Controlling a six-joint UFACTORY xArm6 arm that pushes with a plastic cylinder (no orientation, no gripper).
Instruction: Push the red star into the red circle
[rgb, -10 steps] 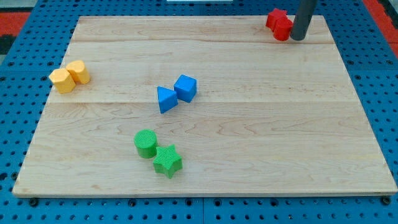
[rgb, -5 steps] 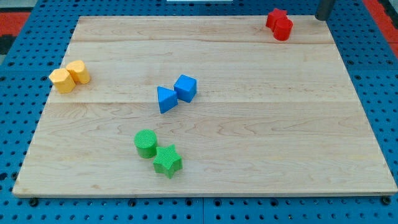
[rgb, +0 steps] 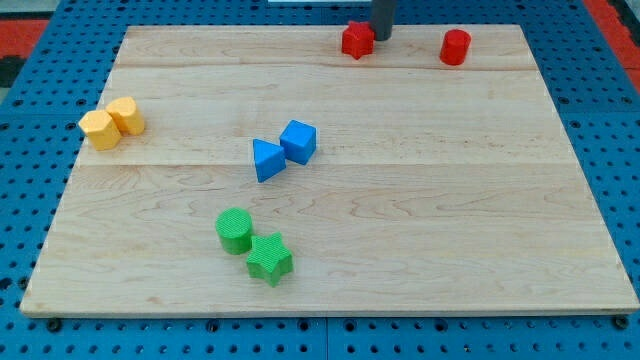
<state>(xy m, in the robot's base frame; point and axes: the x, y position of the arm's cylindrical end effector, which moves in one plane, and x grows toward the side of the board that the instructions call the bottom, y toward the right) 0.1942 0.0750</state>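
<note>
The red star (rgb: 357, 40) lies near the top edge of the wooden board, left of the red circle (rgb: 455, 47), with a clear gap between the two. My tip (rgb: 382, 38) stands right beside the star, at its right side, between the star and the circle. The rod runs up out of the view's top.
Two yellow blocks (rgb: 111, 122) sit together at the left. A blue triangle (rgb: 266, 160) and a blue cube (rgb: 298, 141) touch near the middle. A green circle (rgb: 235, 230) and a green star (rgb: 269, 258) sit lower down. The board's top edge (rgb: 250, 27) is close behind the red blocks.
The red star, which was touching the red circle at the top right, now lies well to its left. My tip has moved from the top right corner to the star's right side.
</note>
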